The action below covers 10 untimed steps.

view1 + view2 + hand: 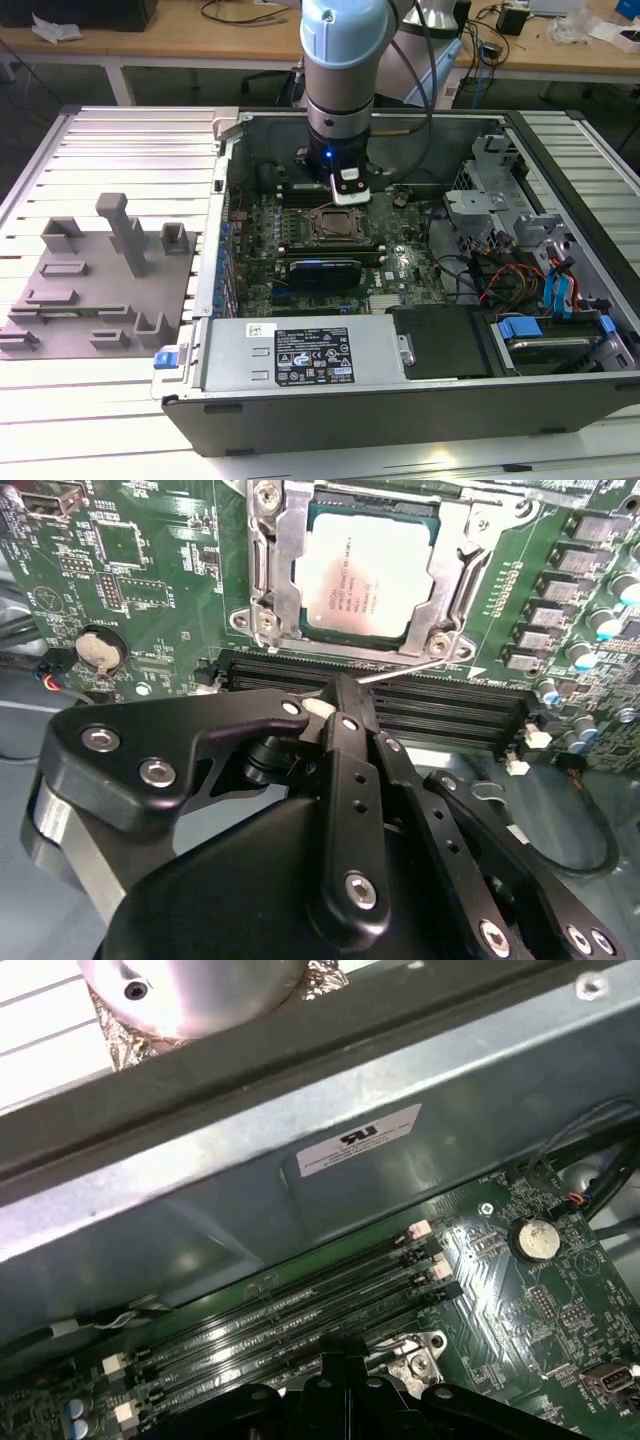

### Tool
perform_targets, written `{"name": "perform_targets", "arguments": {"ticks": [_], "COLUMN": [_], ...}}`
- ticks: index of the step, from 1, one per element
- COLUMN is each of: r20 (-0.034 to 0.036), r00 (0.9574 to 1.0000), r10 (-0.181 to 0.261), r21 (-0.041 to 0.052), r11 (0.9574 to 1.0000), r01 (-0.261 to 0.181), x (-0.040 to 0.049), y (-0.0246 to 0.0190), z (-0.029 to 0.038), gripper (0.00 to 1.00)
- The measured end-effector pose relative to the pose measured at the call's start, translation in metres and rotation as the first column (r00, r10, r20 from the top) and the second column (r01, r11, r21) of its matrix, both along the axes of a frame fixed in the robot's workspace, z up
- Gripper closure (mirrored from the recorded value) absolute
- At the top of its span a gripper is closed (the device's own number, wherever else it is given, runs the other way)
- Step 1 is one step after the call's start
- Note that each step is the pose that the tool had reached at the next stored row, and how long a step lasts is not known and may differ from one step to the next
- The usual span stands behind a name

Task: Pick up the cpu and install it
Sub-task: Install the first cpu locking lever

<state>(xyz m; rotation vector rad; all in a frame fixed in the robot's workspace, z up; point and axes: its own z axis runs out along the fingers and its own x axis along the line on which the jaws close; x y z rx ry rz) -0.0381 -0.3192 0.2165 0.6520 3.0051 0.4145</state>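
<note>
1. Over the memory slots (430, 708) on the far side of the socket hangs the gripper (340, 688). Its fingers are drawn together with nothing between them, as far as the second wrist view lets me judge.
2. Now the relation that matters: the cpu (367, 572) lies just past the fingertips, across those slots, on the tool's near side in the exterior view. Close, but apart, with no contact.
3. It's a square chip, so there's no long axis to speak of. Its edges run parallel with the slots, and it lies flat with its pale silver top facing up.
4. And look where it sits: inside the socket (262, 580), with metal frame on every side. It looks seated to me, though I cannot tell whether the frame is clamped down.
5. A thin metal lever (410, 670) runs along the socket's edge between chip and slots, one end just beside the fingertips.
6. Moving outward, we have the green motherboard (170, 590), with a coin battery (100, 650) off to one side of the socket.
7. All of it lies in an open computer case (400, 410) on a slatted metal table (130, 140). A power supply (310, 355) runs along the near wall, with a drive cage (480, 200) and cables (500, 275) on the exterior view's right.
8. A grey tray (100, 285) with upright blocks sits on the exterior view's left, well apart from the socket. Wooden benches (150, 45) line the far side of the room.
</note>
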Motion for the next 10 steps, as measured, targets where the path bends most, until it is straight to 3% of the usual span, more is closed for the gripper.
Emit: {"name": "perform_targets", "arguments": {"ticks": [10], "r20": [0.0], "r00": [0.9981], "r10": [-0.062], "r21": [0.0], "r11": [0.9981], "r01": [0.062], "x": [-0.0002], "y": [0.0064], "z": [-0.0021], "gripper": [0.89]}}
